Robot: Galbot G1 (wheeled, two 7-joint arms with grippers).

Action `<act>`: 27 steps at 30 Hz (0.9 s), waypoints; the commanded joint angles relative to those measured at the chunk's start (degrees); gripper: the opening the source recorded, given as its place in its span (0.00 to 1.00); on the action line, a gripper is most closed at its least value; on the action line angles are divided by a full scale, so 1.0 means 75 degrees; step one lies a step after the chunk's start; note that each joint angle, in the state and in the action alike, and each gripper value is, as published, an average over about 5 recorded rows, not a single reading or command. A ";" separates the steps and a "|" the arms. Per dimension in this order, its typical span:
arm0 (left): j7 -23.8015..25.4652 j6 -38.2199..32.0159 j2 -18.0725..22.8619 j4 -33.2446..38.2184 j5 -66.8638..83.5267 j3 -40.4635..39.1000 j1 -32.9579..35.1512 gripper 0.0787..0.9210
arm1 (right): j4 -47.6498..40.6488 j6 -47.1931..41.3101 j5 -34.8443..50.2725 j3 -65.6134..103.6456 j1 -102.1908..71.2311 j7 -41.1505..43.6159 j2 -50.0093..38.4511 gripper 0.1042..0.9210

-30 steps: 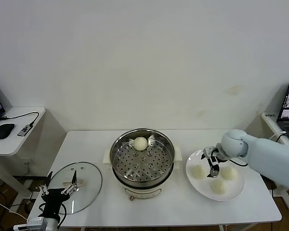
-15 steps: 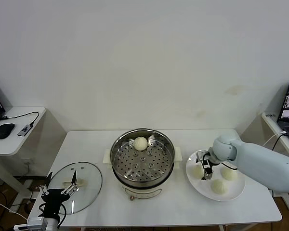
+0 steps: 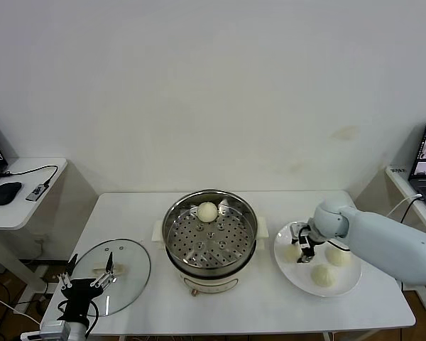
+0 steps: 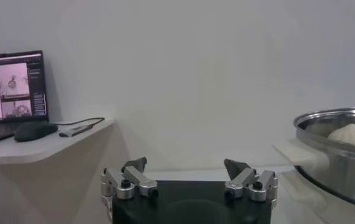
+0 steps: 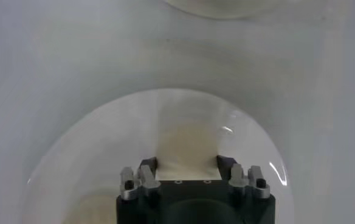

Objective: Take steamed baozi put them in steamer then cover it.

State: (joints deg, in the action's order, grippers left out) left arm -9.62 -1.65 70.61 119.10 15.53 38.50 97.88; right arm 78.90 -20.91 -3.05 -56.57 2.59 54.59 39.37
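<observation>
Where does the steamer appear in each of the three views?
Head view: steamer at table centre, one baozi inside.
Left wrist view: its steel rim at the frame edge.
Right wrist view: its cream handle edge at the top.
Shared landmark in the first two: that baozi.

No text, label, brand, number or sign can be read anywhere in these views.

One cream baozi [image 3: 207, 211] inside open steel steamer [image 3: 209, 234]; three baozi [image 3: 322, 275] plated right.
</observation>
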 commanded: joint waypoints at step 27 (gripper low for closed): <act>-0.0008 0.0021 -0.0172 -0.0105 0.0116 -0.0178 -0.0324 0.88 | 0.1578 -0.2411 0.5645 -0.2693 0.5619 -0.0878 0.2941 0.61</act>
State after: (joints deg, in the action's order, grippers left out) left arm -9.61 -1.54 69.43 118.29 16.23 36.98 95.64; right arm 90.40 -32.53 25.72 -73.61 40.12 52.47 47.94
